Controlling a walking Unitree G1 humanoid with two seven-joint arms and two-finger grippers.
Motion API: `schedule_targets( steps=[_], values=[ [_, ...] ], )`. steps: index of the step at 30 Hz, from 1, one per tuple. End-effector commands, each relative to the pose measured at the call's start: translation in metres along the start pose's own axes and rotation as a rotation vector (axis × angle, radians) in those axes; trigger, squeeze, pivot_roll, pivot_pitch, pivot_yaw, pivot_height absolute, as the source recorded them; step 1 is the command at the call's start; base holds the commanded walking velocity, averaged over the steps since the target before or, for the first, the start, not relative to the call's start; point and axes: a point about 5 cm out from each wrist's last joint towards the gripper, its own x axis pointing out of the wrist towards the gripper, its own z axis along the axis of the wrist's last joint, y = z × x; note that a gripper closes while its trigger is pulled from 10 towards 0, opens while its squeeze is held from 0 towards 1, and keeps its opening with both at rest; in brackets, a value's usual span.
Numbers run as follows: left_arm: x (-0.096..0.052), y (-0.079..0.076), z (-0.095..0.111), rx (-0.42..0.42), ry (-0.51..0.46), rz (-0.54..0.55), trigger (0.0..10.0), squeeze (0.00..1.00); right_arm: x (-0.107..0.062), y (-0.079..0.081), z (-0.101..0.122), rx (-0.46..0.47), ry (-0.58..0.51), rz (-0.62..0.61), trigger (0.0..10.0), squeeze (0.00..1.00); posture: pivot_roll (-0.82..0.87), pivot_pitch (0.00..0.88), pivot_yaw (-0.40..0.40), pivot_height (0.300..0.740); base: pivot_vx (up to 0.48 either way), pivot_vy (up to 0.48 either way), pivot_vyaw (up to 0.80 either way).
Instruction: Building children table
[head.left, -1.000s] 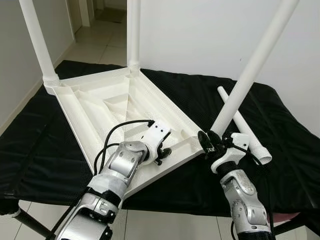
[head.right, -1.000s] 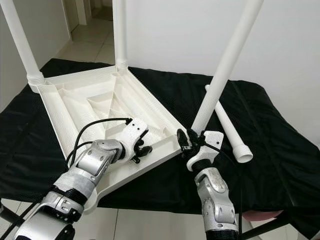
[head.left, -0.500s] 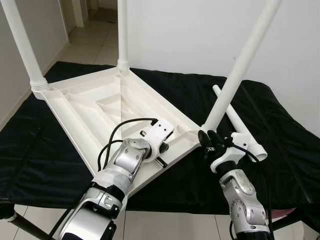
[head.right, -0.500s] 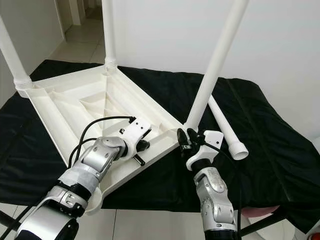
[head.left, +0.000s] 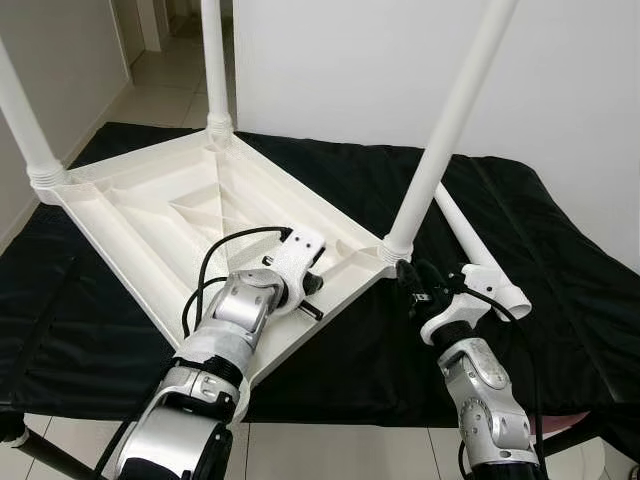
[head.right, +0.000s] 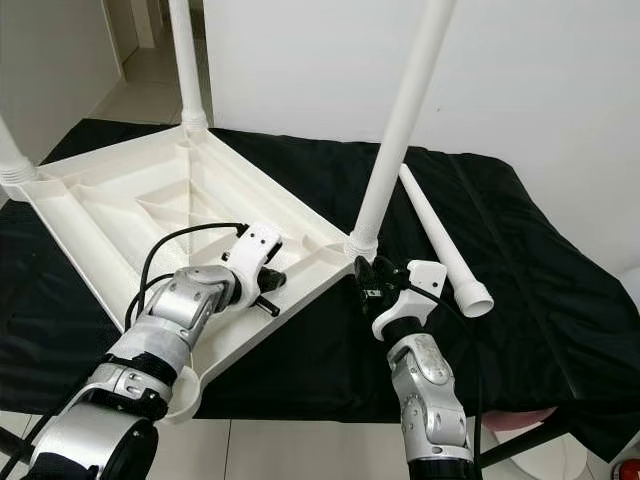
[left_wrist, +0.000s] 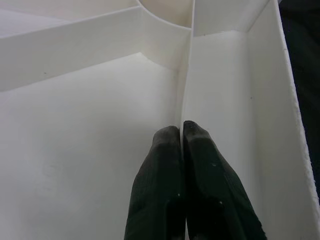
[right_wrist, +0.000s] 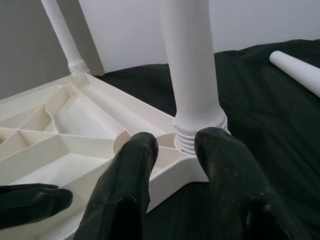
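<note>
An upturned white children's tabletop (head.left: 150, 215) lies on black cloth (head.left: 560, 270). The left gripper (left_wrist: 183, 131) pinches an inner rib. Just ahead of the right gripper (right_wrist: 175, 145), fingers parted and empty, stands the third leg (right_wrist: 192, 75). Brace the top while seating it squarely.

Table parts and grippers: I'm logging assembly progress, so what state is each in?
Tabletop: upside down on the black cloth.
Third leg: standing in its corner socket.
Loose leg: lying on the cloth.
Left gripper: pinching a rib.
Right gripper: open beside the leg's base.
</note>
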Motion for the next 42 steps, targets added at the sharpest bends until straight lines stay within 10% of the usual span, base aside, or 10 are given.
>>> schedule_targets(
  steps=[1,7,8,17,18,23,33,42],
  values=[
    [-0.009,0.029,0.009,-0.020,-0.039,0.514,10.0,0.00,0.001,-0.001,0.000,-0.006,0.003,-0.006,10.0,0.00,-0.03,0.000,-0.060,0.740,0.000,0.000,0.00],
    [0.000,0.003,0.027,0.080,-0.137,0.349,10.0,0.00,0.003,0.000,0.000,-0.006,0.002,-0.006,10.0,0.00,-0.03,0.000,-0.057,0.740,0.000,0.000,0.00],
    [0.001,-0.005,0.030,0.069,-0.177,0.291,10.0,1.00,0.003,0.000,0.000,-0.006,-0.001,-0.009,10.0,0.00,-0.03,0.000,-0.052,0.740,0.000,0.000,0.00],
    [-0.006,-0.023,0.042,0.082,-0.328,0.147,10.0,0.94,0.002,-0.001,0.000,-0.006,-0.007,-0.022,10.0,0.00,-0.03,0.000,-0.044,0.740,0.000,0.000,0.00],
    [-0.009,-0.021,0.044,0.090,-0.342,0.147,10.0,0.00,0.002,-0.001,0.000,-0.005,-0.008,-0.023,10.0,0.00,-0.03,0.000,-0.043,0.740,0.000,0.000,0.00],
    [-0.014,-0.014,0.045,0.112,-0.340,0.169,10.0,0.00,0.002,0.000,0.000,-0.003,-0.008,-0.023,10.0,0.00,-0.03,0.000,-0.043,0.740,0.000,0.000,0.00],
    [-0.064,0.063,0.023,0.357,-0.239,0.475,10.0,0.00,0.000,-0.002,-0.001,-0.014,-0.005,-0.026,10.0,0.00,-0.02,0.000,-0.049,0.740,0.000,0.000,0.00],
    [-0.090,0.096,0.002,0.408,-0.102,0.598,10.0,0.00,0.003,-0.001,-0.001,-0.016,0.000,-0.015,10.0,0.00,0.00,0.000,-0.069,0.740,0.000,0.000,0.00]
  ],
)
